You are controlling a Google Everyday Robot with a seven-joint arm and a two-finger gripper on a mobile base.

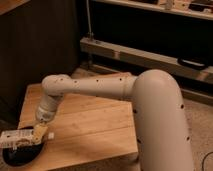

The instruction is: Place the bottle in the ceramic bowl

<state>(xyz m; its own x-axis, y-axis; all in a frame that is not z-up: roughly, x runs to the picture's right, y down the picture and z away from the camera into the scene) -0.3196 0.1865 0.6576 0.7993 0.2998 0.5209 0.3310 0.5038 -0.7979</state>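
Note:
The white bottle lies on its side, just above the near-left table corner. It hangs over the black ceramic bowl that sits on that corner, and I cannot tell whether it touches the rim. My gripper is at the bottle's right end, shut on it, with the white arm reaching in from the right. The bowl's left side is close to the frame edge.
The wooden table fills the middle of the view. Behind it runs a low metal rail or shelf against a dark wall. A speckled floor lies to the right. My arm's thick upper link covers the table's right side.

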